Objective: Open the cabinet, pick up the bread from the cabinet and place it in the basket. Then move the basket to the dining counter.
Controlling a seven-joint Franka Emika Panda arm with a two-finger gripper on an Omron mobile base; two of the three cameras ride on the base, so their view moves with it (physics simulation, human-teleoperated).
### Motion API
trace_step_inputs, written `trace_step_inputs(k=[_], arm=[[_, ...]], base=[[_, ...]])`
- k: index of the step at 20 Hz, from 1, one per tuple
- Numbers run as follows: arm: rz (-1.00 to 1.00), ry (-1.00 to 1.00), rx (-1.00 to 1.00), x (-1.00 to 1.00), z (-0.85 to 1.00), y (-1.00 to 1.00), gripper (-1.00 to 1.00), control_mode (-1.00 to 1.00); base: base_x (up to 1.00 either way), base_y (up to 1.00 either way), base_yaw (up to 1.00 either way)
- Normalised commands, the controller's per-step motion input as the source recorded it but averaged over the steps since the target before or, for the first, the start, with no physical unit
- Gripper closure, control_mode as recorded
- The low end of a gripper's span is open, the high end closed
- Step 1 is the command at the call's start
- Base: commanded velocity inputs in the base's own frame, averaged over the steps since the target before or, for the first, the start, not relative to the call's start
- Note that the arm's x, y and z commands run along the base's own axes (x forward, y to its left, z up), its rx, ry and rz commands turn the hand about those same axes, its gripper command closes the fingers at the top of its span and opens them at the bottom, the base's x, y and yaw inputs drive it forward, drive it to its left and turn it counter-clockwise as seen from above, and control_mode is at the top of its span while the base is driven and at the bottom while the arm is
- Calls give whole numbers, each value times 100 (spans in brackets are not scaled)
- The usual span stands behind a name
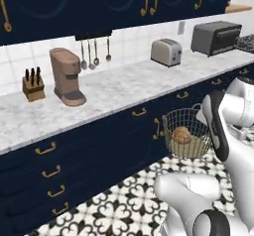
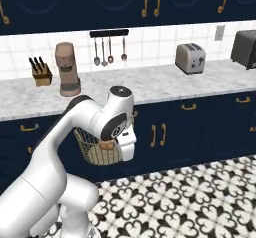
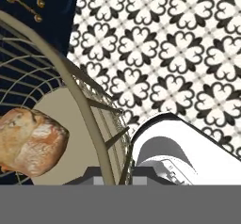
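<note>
- A knife block (image 1: 33,85) stood at the far left of the marble tabletop (image 1: 124,88), against the tiled wall.
- Just to its right stood a tan coffee machine (image 1: 67,76), and beyond that four utensils (image 1: 95,54) hung from a black wall rail.
- Further right on the same tabletop were a silver toaster (image 1: 166,51) and, near the end, a dark toaster oven (image 1: 216,37).
- Above ran the navy wall cabinet (image 1: 119,2), its doors closed, with long brass handles.
- Below the tabletop, the basket (image 1: 186,133) hung in the air in front of the low navy cabinets (image 1: 99,150), over the patterned floor (image 1: 124,205), well clear of any tabletop.
- The bread (image 1: 181,135) lay inside the basket on its pale bottom; in the hand view it sat to the left of the rim (image 3: 33,143).
- The pincer (image 3: 113,173) was clenched on the basket's wire rim, which ran between its fingertips in the hand view.
- The white arm (image 2: 75,132) bent down in front of the basket in the right base view.
</note>
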Motion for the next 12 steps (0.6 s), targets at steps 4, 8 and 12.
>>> trace_step_inputs(k=[4,8,12], arm=[[0,0,0,0,0,0,100,100],[0,0,0,0,0,0,100,100],[0,0,0,0,0,0,100,100]], base=[[36,45,-89],[36,45,-89],[24,37,-93]])
